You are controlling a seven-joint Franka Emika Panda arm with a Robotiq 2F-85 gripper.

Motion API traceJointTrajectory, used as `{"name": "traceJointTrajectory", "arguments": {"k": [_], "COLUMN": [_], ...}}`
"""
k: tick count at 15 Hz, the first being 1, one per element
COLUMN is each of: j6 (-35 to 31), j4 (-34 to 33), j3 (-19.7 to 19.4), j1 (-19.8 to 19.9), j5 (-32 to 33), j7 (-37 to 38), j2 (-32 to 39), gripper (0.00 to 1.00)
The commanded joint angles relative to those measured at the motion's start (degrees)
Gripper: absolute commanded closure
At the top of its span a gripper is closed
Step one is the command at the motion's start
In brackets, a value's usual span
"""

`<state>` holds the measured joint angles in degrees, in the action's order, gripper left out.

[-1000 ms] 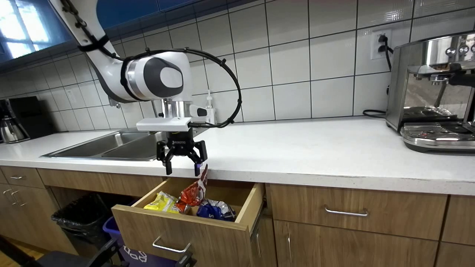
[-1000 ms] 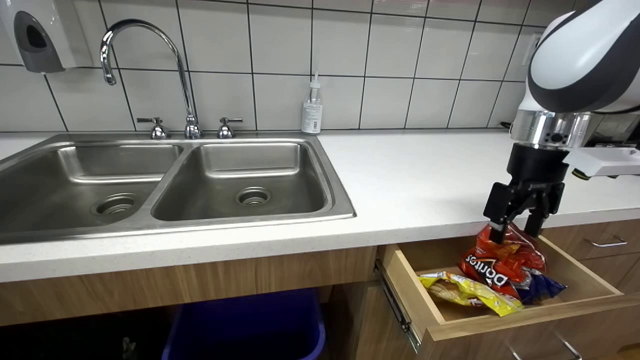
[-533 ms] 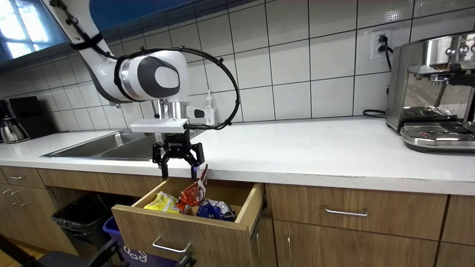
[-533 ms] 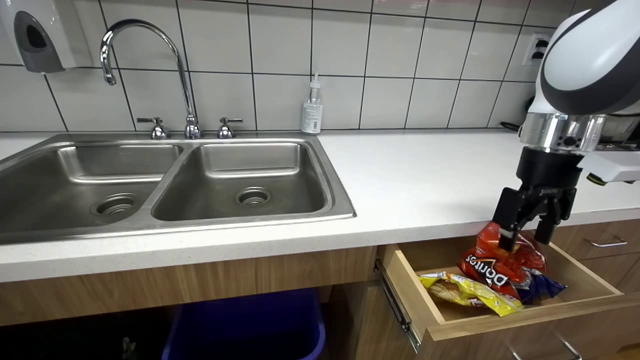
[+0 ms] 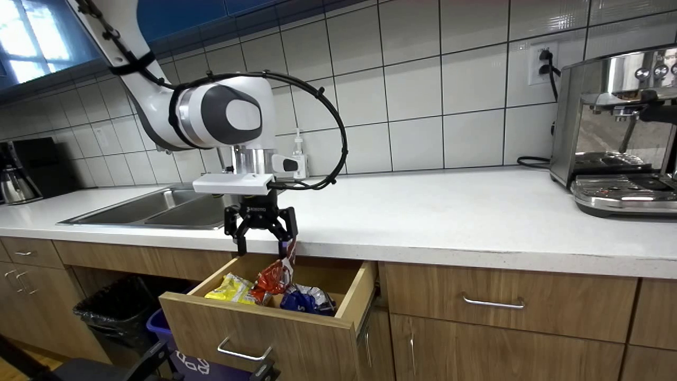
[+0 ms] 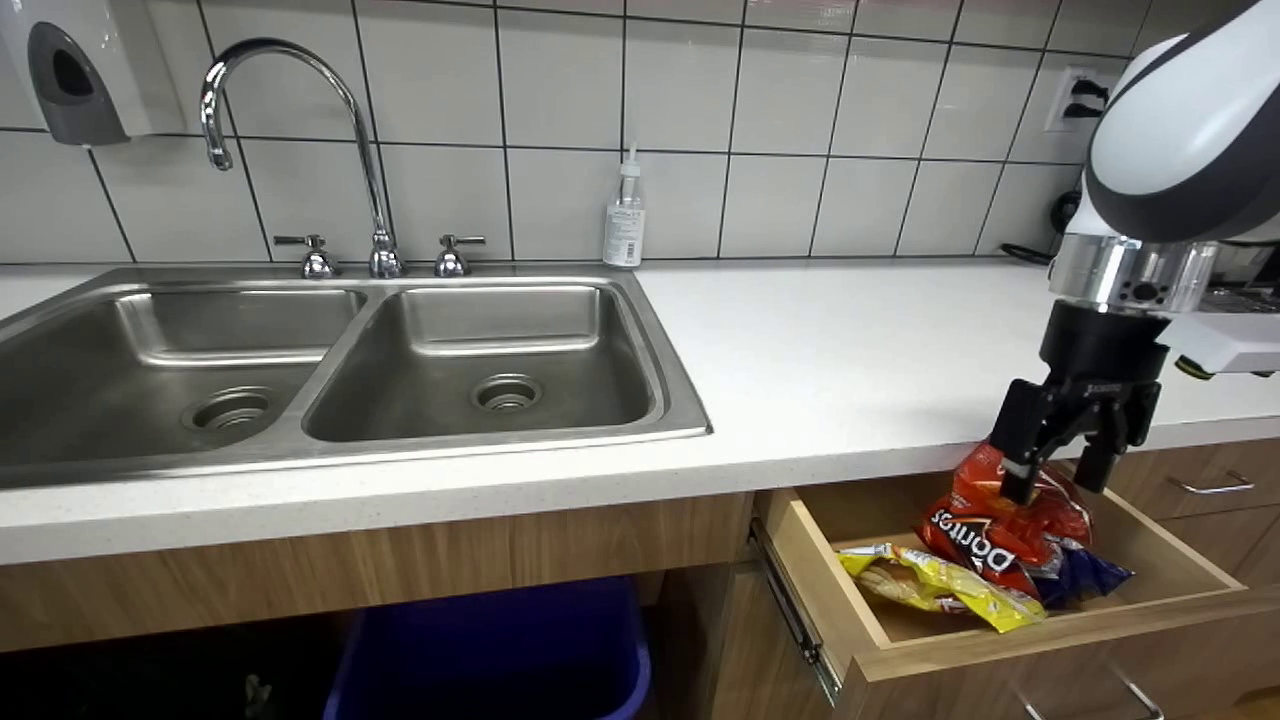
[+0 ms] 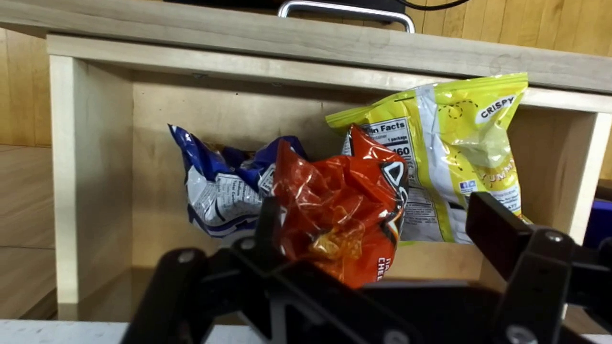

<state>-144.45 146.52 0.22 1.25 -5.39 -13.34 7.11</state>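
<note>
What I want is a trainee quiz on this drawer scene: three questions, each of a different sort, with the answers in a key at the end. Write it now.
1. Short answer: which brand name shows on the red bag in the open drawer?
2. True or false: the gripper is open.
3. Fill the blank: in the wrist view, the red bag appears between the yellow bag and the ____ bag.

Key:
1. Doritos.
2. True; its fingers stand apart.
3. Blue; the red bag partly covers the blue bag in that view.
</note>
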Motion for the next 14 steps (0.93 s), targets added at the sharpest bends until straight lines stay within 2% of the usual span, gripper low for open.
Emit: {"name": "traceJointTrajectory", "arguments": {"k": [1, 14], "j6": [-1.3, 2.0], "j4": [-2.3, -15.1], "j3": [0.0, 1.5], "j1": [0.7, 1.0], "j5": [-0.2, 1.2], "j7": [-0.1, -0.2], "j2": [3.1, 17.4], "gripper": [0.0, 0.0]}}
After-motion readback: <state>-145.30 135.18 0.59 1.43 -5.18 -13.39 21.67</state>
